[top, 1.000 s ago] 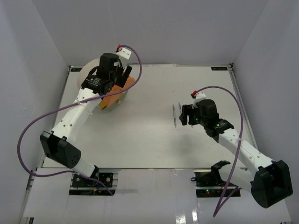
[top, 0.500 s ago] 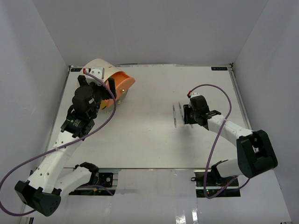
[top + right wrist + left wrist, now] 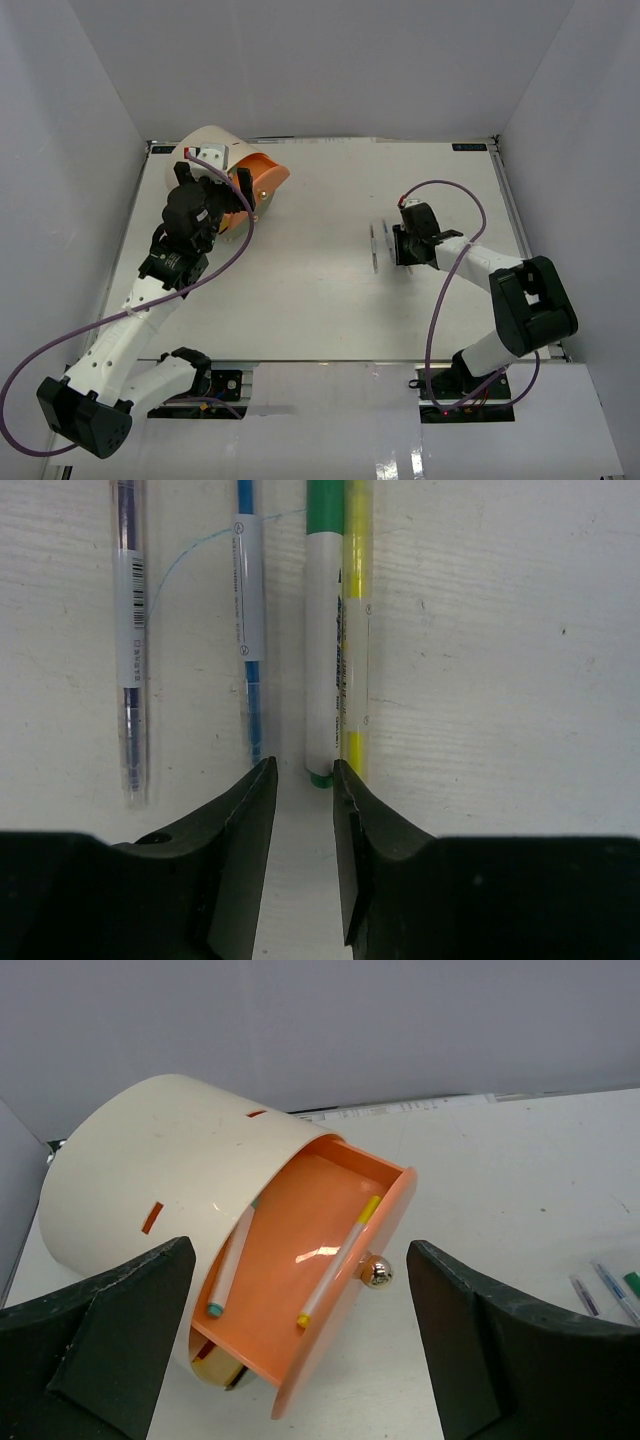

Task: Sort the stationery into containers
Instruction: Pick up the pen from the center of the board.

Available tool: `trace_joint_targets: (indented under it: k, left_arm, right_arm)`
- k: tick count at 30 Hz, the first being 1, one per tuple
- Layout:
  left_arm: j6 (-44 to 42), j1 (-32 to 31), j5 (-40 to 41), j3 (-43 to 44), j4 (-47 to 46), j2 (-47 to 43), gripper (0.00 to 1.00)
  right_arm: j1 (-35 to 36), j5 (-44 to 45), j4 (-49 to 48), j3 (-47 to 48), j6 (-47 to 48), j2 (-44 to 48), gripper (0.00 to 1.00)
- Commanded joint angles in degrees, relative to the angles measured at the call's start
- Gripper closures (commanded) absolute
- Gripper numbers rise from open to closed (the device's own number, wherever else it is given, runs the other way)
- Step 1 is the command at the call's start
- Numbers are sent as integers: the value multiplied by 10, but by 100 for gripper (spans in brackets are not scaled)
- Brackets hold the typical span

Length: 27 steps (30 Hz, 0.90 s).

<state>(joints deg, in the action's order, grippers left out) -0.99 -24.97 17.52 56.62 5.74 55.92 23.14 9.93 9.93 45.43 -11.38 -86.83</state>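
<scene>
The cream cylindrical organizer (image 3: 170,1160) lies at the back left with its orange drawer (image 3: 300,1290) pulled out. Two white pens (image 3: 340,1260) lie in that drawer. My left gripper (image 3: 300,1250) stands wide open just in front of the drawer and touches nothing. Four pieces of stationery lie side by side on the table: a purple pen (image 3: 130,650), a blue pen (image 3: 247,630), a green marker (image 3: 322,630) and a yellow highlighter (image 3: 355,630). My right gripper (image 3: 302,768) is low at their near ends. Its jaws are narrowed to a small gap, with the green marker's end just beyond the tips.
A brass knob (image 3: 376,1273) sticks out from the orange drawer front. A yellow drawer (image 3: 215,1370) shows beneath it. White walls (image 3: 90,120) enclose the table on three sides. In the top view the pens (image 3: 376,245) lie right of centre, beside the right gripper (image 3: 400,243).
The left arm has pulled back from over the organizer and its gripper has opened fully. The right gripper has narrowed its jaws at the pens' ends and the right arm has folded inward.
</scene>
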Motion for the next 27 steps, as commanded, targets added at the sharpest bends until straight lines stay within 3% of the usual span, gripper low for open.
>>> trace_joint_targets:
  k: [1, 14, 20, 27]
  left_arm:
    - [6, 2, -10, -6, -13, -12, 2]
    - [6, 2, -28, -5, -10, -5, 2]
    - [36, 3, -44, 8, -3, -4, 2]
    - [141, 2, -121, 67, 36, 20, 2]
  right_arm:
    - [-4, 1, -16, 26, 1, -16, 65]
    - [-5, 12, -20, 38, -1, -53, 68]
    - [-4, 20, -19, 46, -1, -58, 79]
    - [2, -3, -11, 55, 6, 39, 83]
